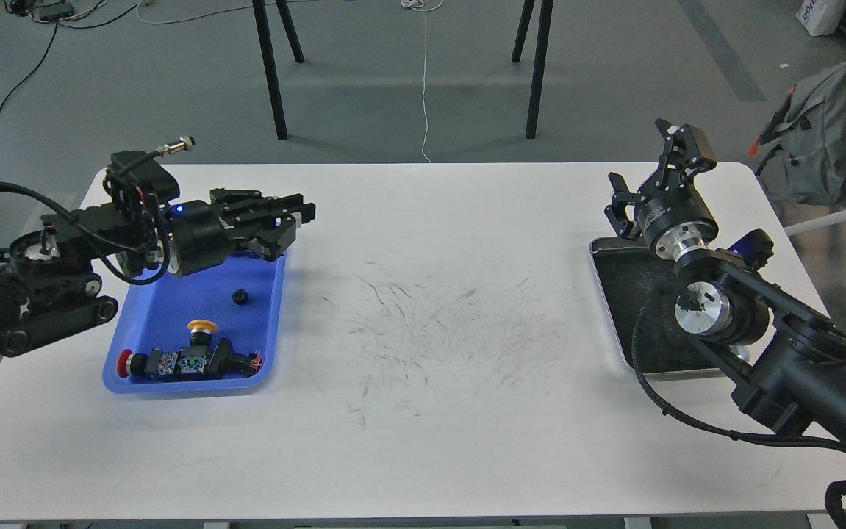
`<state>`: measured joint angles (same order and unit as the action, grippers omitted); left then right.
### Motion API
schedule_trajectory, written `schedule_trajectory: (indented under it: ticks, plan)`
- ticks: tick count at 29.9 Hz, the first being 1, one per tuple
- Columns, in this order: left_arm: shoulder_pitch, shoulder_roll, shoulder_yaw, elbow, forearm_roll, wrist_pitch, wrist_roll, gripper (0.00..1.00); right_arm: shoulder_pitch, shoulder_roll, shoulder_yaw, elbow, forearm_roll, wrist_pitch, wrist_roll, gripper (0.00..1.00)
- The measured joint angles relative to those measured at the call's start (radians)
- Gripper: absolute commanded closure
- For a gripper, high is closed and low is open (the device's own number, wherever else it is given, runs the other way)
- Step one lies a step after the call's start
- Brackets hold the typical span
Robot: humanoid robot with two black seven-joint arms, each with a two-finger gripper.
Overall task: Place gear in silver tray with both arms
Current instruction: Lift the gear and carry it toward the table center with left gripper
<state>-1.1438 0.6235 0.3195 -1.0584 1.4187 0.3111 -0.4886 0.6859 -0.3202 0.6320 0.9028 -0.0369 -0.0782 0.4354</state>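
Observation:
A small black gear [240, 297] lies on the floor of the blue plastic tray [136, 353] at the left. My left gripper [298, 215] hovers over the tray's far right corner, pointing right, up and to the right of the gear. Its dark fingers lie close together and I cannot tell whether they hold anything. The silver tray [617, 308] lies at the right edge of the table, partly under my right arm. My right gripper [647, 173] is open and empty above the tray's far end, fingers spread wide.
The blue tray also holds a yellow-capped button [202, 327] and a row of red-capped switch parts [187, 363] at its near edge. The white table [423, 308] has scuff marks in the middle. Black chair legs [272, 70] stand beyond the far edge.

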Motion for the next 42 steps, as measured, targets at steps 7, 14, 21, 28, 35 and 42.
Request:
schedule_trajectory:
  ticks: [7,14,21,28,35,42]
  plan:
    - [-0.009,-0.176,0.008,0.015,0.035,-0.008,0.0,0.91,0.067,-0.008,-0.027,-0.028,0.003,-0.002,-0.003,0.01]
    - [-0.009,-0.392,0.032,0.092,0.036,-0.022,0.0,0.91,0.098,-0.008,-0.05,-0.046,0.005,-0.003,-0.003,0.01]
    - [0.018,-0.589,0.069,0.209,0.034,-0.023,0.0,0.91,0.117,-0.008,-0.067,-0.055,0.006,-0.004,-0.004,0.01]
    - [0.057,-0.623,0.07,0.262,0.033,-0.023,0.0,0.91,0.141,-0.006,-0.075,-0.078,0.008,-0.004,-0.004,0.01]
    - [0.086,-0.624,0.071,0.285,0.033,-0.021,0.0,0.91,0.16,-0.001,-0.106,-0.09,0.009,-0.004,-0.004,0.01]
    - [0.108,-0.623,0.07,0.282,0.033,-0.01,0.0,0.9,0.161,0.002,-0.109,-0.101,0.009,-0.003,-0.004,0.01]
